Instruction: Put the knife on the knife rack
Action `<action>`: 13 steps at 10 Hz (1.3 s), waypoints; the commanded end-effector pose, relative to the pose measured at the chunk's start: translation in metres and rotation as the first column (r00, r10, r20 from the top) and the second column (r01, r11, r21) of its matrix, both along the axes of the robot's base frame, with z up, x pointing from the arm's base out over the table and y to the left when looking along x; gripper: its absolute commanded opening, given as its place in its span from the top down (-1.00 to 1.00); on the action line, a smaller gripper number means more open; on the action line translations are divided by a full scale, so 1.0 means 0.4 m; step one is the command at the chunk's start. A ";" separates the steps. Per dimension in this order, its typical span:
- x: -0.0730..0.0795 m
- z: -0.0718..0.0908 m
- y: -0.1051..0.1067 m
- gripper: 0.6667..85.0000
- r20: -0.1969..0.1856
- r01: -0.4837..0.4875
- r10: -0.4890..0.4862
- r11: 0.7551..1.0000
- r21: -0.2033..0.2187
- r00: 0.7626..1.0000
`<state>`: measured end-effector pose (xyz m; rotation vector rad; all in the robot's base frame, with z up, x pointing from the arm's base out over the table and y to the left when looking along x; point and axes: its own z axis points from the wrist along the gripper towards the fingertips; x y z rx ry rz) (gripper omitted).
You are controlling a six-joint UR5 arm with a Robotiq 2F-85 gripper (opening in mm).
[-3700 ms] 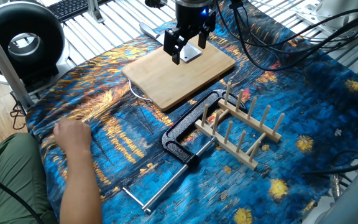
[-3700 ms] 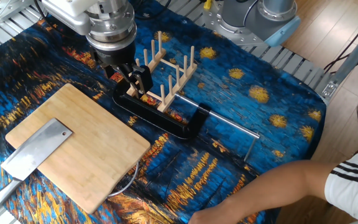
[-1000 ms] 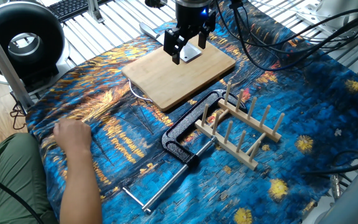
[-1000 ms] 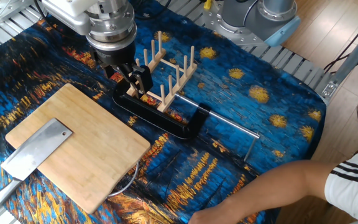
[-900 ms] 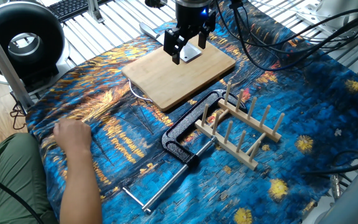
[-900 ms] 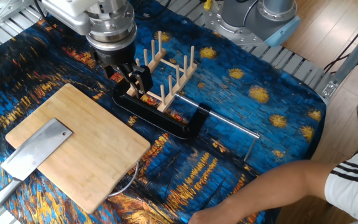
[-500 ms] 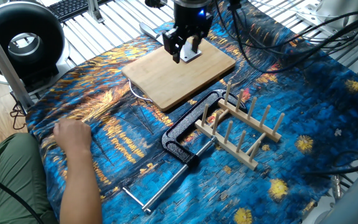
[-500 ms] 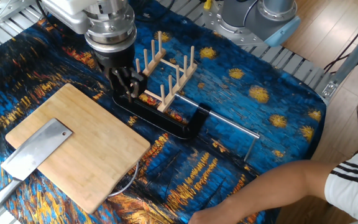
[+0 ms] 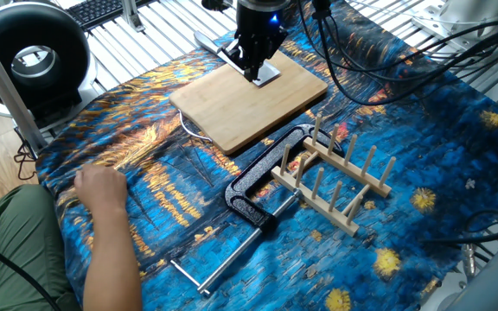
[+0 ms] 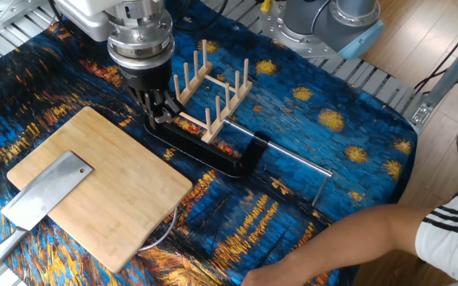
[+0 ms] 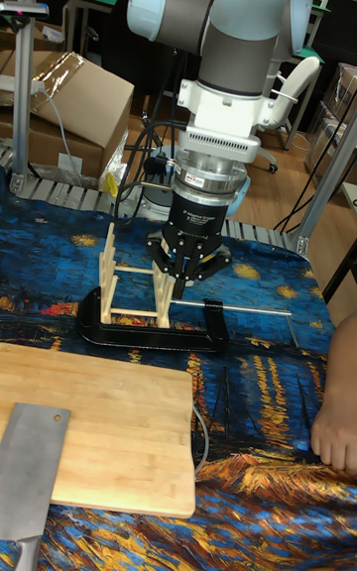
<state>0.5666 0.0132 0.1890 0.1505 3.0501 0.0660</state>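
At the near end of the pale bamboo cutting board (image 11: 109,427) lies the broad silver-grey cleaver knife (image 11: 30,467), untouched. Beyond it the empty three-finger gripper (image 11: 179,285) hangs with jaws pinched together, before the pale wooden peg rack (image 11: 132,274); it should reopen, then descend squarely over the handle.

A robotics lab or workshop, not a home; the UR5 arm (image 11: 223,26) stands on a slatted metal bench (image 9: 491,82) under a starry printed cloth (image 10: 316,151); loose black cables (image 9: 387,60) trail across it; a keyboard (image 9: 102,10), a cardboard box (image 11: 69,100) and what may be an office chair (image 11: 293,85) sit behind.
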 end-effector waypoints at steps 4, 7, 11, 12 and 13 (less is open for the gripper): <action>-0.005 0.000 0.002 0.99 0.000 0.003 -0.003 1.000 0.011 1.000; -0.001 0.001 0.004 0.99 0.005 0.001 -0.002 1.000 0.014 1.000; -0.004 0.000 -0.001 0.99 0.013 -0.006 0.006 1.000 0.017 1.000; 0.002 -0.003 0.004 0.99 0.016 -0.004 0.004 1.000 0.020 1.000; 0.007 -0.005 0.007 0.99 0.022 0.000 -0.001 1.000 0.023 1.000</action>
